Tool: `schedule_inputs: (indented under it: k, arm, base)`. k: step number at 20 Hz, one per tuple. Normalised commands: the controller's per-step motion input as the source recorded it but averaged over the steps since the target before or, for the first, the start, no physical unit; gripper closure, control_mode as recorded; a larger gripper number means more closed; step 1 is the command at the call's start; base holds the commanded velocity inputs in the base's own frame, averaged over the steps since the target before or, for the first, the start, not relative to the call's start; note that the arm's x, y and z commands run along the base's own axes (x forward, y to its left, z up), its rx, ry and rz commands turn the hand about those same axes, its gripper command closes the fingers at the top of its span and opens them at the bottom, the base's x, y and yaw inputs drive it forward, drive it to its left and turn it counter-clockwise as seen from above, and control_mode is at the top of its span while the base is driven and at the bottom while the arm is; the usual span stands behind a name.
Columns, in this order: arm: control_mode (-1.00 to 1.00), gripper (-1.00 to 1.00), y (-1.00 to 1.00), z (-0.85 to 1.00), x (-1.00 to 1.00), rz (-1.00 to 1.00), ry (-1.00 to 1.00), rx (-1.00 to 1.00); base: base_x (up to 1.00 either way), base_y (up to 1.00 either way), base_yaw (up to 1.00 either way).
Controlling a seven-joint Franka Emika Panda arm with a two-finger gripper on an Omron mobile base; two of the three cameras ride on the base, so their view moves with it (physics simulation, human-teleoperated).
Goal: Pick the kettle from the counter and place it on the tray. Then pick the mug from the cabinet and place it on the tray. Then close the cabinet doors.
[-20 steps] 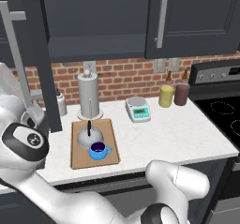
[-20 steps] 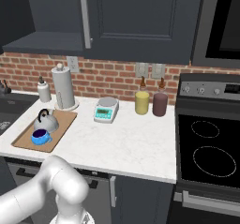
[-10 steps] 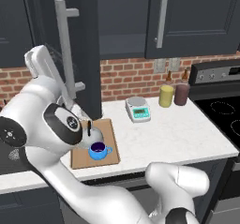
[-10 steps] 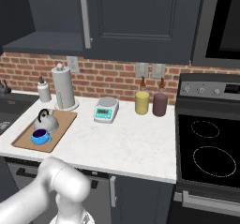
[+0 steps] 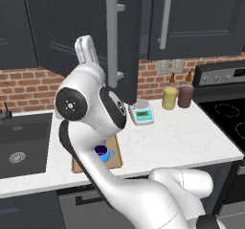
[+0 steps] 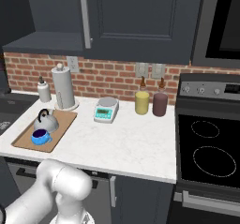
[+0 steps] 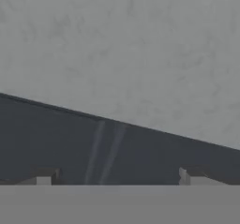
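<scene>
The grey kettle (image 6: 45, 121) and the blue mug (image 6: 41, 137) both sit on the wooden tray (image 6: 61, 124) on the white counter (image 6: 122, 143). In the left base view the mug (image 5: 101, 152) shows on the tray (image 5: 114, 158) beside my arm, which hides the kettle. The left cabinet door (image 5: 67, 27) stands partly swung, its bar handle (image 5: 112, 41) near the right door (image 5: 201, 17). My gripper (image 7: 119, 178) is open, with nothing between its fingertips (image 7: 47, 176), facing a dark panel edge and a pale speckled surface.
A paper-towel cylinder (image 6: 63, 87), a scale (image 6: 105, 109), a yellow jar (image 6: 142, 102) and a maroon jar (image 6: 160, 104) stand along the brick wall. A stove (image 6: 208, 148) is to the right and a sink (image 5: 24, 146) to the left.
The left cabinet door and its handle have swung from the far left towards the middle, nearer the right door. My arm has risen and swung right with it. Kettle, mug and tray stayed put.
</scene>
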Motion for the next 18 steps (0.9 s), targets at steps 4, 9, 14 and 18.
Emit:
schedule_inputs:
  k: [4,9,14,18]
  arm:
    - [-1.0,-1.0,-0.61,0.19,0.67,0.14,0.04,0.08]
    - [-1.0,-1.0,-0.39,0.15,0.93,0.21,0.0,0.11]
    - [-1.0,-1.0,-0.34,0.02,0.99,0.23,0.0,0.12]
    - [-1.0,-1.0,-0.33,0.0,0.95,0.22,0.0,0.11]
  base:
    - [0.0,0.0,0.0]
    - [0.0,0.0,0.0]
    - [0.0,0.0,0.0]
    - [0.0,0.0,0.0]
